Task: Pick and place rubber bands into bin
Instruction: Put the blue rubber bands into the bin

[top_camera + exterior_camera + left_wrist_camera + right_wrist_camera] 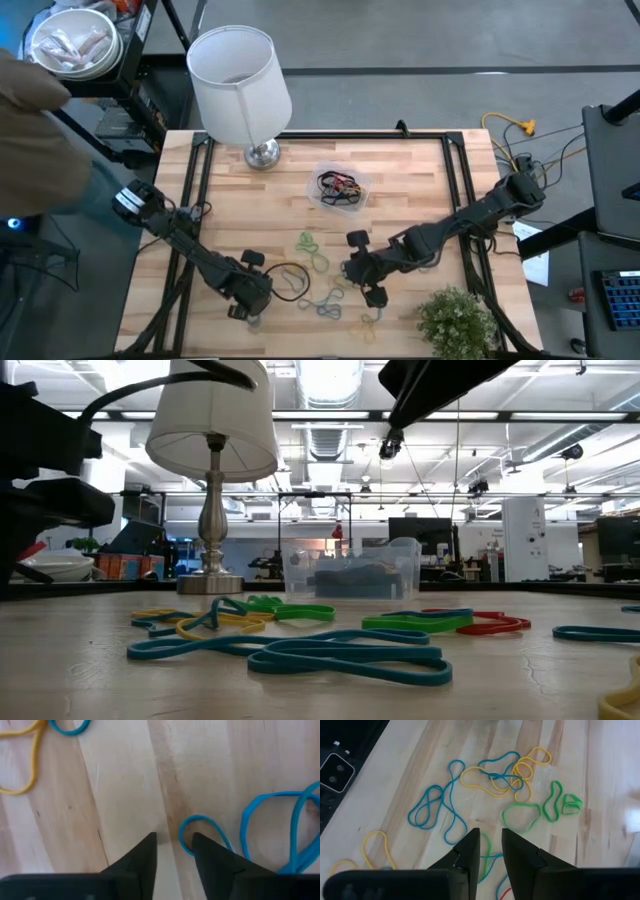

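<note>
Rubber bands [322,262] in blue, green and yellow lie loose on the wooden table; the low view shows them flat on the wood [300,650]. Behind them stands the clear bin [340,188], with several bands inside. My left gripper [246,312] points down at the near left, low over the wood. It is open [175,842], and one end of a small blue band [202,822] lies in the gap beside one finger. My right gripper [350,272] hangs open [490,842] above the scattered bands, with nothing between its fingers. My left gripper comes from above, fingers pointing down, and the small blue band's end [184,840] lies flat on the table right beside one fingertip [200,845]. I cannot tell whether that finger touches the band.
A white-shaded lamp [240,85] stands at the far left of the table on a metal base [262,155]. A small green plant [455,318] sits at the near right corner. A yellow cable [515,128] and a white bowl [75,45] lie off the table.
</note>
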